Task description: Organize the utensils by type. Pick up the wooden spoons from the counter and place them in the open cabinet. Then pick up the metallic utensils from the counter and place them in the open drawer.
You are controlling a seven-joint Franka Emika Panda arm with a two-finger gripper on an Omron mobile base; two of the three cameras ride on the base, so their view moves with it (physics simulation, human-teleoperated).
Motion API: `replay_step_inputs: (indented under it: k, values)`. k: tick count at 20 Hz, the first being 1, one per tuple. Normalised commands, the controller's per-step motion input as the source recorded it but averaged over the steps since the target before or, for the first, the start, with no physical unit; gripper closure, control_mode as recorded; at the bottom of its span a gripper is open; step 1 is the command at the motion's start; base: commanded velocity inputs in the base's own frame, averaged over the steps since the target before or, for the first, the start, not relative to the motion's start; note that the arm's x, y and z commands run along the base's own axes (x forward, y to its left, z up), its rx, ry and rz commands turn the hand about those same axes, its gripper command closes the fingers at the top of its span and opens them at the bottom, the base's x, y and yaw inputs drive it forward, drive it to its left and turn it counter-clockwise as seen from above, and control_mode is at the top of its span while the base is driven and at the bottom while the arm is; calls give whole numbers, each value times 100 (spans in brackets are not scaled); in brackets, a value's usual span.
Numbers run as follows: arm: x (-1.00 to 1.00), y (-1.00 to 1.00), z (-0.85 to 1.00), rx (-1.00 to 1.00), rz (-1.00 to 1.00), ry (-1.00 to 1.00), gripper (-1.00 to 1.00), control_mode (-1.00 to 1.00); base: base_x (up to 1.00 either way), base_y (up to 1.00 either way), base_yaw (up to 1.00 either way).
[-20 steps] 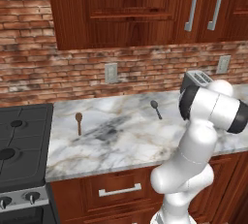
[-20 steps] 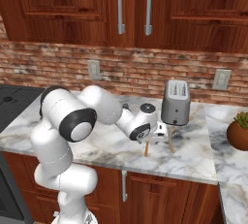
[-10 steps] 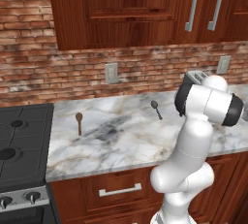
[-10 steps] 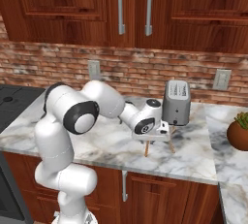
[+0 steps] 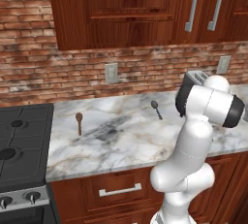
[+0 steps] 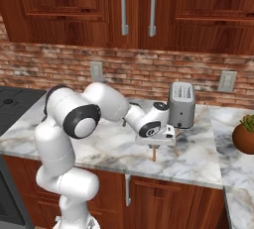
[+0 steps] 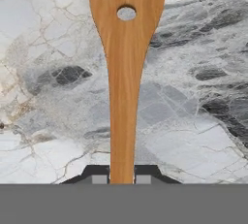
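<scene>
Gripper (image 7: 122,178) clamped on pale wooden spoon (image 7: 125,68) | near counter (image 6: 198,166) front edge, toaster (image 6: 181,105) behind

Counter (image 5: 121,145): white-grey marble, grey and brownish veins
Pale spoon (image 7: 126,72): warm tan wood, fine lengthwise grain
Dark spoon (image 5: 79,122): dark brown wood
Metal spoon (image 5: 156,108): dark grey
Toaster (image 6: 181,105): silver-grey, paler slotted top
Backsplash (image 5: 63,72): red-brown brick, pale mortar
Cabinets (image 6: 74,5): reddish-brown panelled wood, silver bar handles
Stove (image 5: 19,145): black top, grey knobbed front
Pot (image 6: 244,139): brown, green leaves
</scene>
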Motion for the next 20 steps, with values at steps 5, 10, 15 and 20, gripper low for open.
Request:
replay_step_inputs:
  k: [5,10,15,20]
  values:
    - [-53,9,43,0,1,-5,100,-100,0,0,0]
    - [-23,26,100,0,0,0,100,-100,0,0,0]
    - [-25,65,100,-7,0,0,100,-100,0,0,0]
    - [-68,78,100,-16,3,0,100,-100,0,0,0]
